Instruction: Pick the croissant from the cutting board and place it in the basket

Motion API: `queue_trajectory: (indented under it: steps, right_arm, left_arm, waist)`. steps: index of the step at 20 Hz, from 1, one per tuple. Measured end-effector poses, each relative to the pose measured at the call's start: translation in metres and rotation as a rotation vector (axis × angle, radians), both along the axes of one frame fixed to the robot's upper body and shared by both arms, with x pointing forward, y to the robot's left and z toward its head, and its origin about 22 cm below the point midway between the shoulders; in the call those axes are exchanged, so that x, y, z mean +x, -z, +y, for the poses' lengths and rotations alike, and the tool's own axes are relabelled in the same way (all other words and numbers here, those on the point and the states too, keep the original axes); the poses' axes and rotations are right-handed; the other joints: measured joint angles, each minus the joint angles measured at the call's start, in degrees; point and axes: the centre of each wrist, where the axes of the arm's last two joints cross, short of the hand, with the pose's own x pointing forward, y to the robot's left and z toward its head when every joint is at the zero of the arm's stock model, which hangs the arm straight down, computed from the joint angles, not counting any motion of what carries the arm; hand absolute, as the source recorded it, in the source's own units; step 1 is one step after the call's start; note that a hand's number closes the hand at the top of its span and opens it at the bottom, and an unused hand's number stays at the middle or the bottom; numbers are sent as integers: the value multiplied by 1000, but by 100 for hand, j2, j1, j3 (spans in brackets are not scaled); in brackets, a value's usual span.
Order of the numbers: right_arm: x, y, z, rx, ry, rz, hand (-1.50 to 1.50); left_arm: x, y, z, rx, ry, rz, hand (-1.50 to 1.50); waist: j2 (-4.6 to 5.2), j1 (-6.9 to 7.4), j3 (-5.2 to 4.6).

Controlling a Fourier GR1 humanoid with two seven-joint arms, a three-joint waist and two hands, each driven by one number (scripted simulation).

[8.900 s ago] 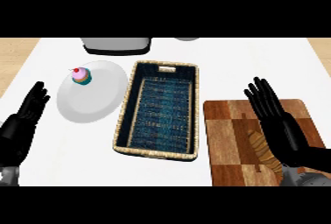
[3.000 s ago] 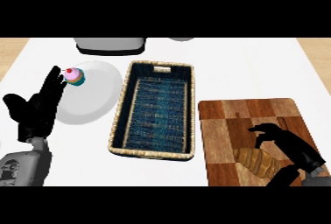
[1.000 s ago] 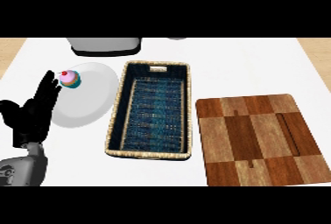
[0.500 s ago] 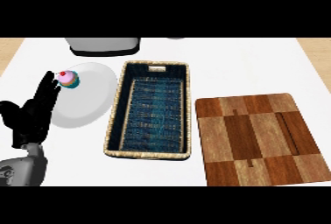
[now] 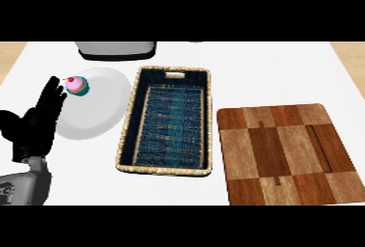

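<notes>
The wooden cutting board [image 5: 285, 154] lies at the right with nothing on it. No croissant shows anywhere in the head view. The woven basket [image 5: 127, 144] with its dark blue lining stands in the middle, and its inside looks bare. My left hand [image 5: 34, 128] rests open at the left edge, fingers pointing up, partly over the white plate. My right hand and its forearm are out of view.
A white plate [image 5: 100, 113] left of the basket carries a small pink and blue cupcake [image 5: 77, 85]. A grey appliance [image 5: 116, 49] stands at the counter's far edge. The white counter [image 5: 278, 77] stretches behind the board.
Three seconds ago my right hand was open beside the croissant on the board. Since a second ago hand and croissant have been gone from view, and little else has moved.
</notes>
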Motion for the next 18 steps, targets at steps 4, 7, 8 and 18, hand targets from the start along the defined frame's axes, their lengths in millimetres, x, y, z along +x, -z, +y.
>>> queue_trajectory:
  steps: [4, 7, 8, 18]
  right_arm:
    - [9, -1, 1, -44, 39, -21, 150]
    - [24, -3, 2, -63, 89, -33, 150]
    - [27, -4, 2, -70, 104, -47, 150]
    - [41, -10, 2, -121, 169, -133, 150]
  left_arm:
    - [0, 0, 1, 0, 1, 4, 0]
    - [1, -2, -2, 0, 11, -3, 0]
    - [1, -1, -3, 0, 16, -2, 0]
    - [8, -6, -13, -7, 59, -14, 0]
  waist:
    - [24, 45, 3]
    - [35, 107, 9]
    - [42, 128, 10]
    - [107, 327, 24]
